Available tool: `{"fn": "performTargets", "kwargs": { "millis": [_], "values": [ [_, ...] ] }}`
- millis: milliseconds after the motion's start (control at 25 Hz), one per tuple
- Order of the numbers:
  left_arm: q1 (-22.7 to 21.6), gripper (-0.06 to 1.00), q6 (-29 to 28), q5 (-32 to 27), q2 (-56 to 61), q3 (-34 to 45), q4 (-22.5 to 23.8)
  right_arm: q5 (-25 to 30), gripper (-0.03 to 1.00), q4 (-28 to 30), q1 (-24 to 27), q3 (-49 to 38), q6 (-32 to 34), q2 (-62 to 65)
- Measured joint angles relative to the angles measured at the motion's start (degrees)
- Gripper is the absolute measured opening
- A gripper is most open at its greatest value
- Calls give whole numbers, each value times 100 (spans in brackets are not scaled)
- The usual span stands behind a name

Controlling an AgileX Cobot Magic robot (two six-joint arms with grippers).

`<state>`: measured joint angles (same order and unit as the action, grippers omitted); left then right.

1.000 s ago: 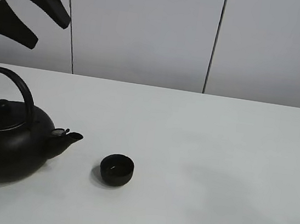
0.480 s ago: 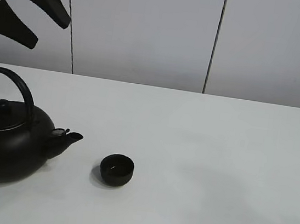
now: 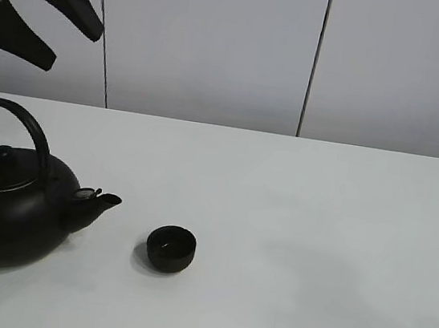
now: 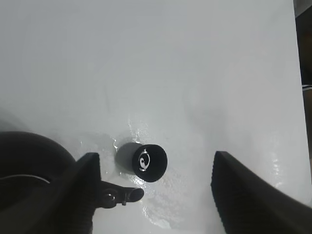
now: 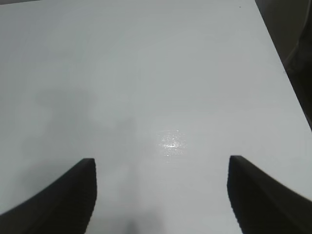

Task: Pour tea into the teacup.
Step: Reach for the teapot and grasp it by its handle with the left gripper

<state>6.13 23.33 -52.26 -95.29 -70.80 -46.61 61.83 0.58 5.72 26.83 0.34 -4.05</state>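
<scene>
- Teapot (image 3: pixel 6 213), big, round and black, stands upright at the near left of the tabletop (image 3: pixel 337 252). Its spout (image 3: pixel 97 202) is aimed toward the teacup (image 3: pixel 170 248).
- The teacup sits upright just beside that spout, not touching it. The left wrist view shows a glint inside it, probably tea (image 4: pixel 144 160), and a wet sheen (image 4: pixel 157 214) on the tabletop around it.
- The arched handle (image 3: pixel 22 123) rises over the lid, free; nothing holds the pot.
- Farther back and high above the pot, the left gripper (image 3: pixel 69 49) hangs with its jaws released and empty.
- The right gripper (image 5: pixel 162 162), seen only by its own camera, has its jaws spread over bare tabletop, grasping nothing.
- Any further pouring would, I judge, start with a grasp on the handle. Come straight down and take the top of the arch centred so the pot won't swing. Lift only a little, then tip slowly once the spout's lip is over the cup's middle.
- The cup looks small and light, so a fast tip or a bump from the spout would likely spill tea or shove it.
</scene>
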Motion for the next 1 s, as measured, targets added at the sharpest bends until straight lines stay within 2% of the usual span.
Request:
{"fn": "performTargets", "kwargs": {
  "millis": [320, 480, 640, 760, 840, 920, 1000],
  "values": [
    [0, 48, 0, 498, 0, 0, 0, -5, 52, 0, 0, 0, 0, 0],
    [0, 48, 211, 1272, 0, 0, 0, -5, 52, 0, 0, 0, 0, 0],
    [0, 48, 738, 2066, 0, -38, 161, -5, 52, 0, 0, 0, 0, 0],
    [-6, 55, 963, 2428, -10, -225, 630, -5, 52, 0, 0, 0, 0, 0],
    [27, 59, 786, 2762, 51, -315, 1118, -5, 52, 0, 0, 0, 0, 0],
    [87, 61, 302, 3117, 219, -330, 1762, -5, 52, 0, 0, 0, 0, 0],
    [200, 62, -378, 3372, 488, -330, 2646, -5, 52, 0, 0, 0, 0, 0]
  ]
}}
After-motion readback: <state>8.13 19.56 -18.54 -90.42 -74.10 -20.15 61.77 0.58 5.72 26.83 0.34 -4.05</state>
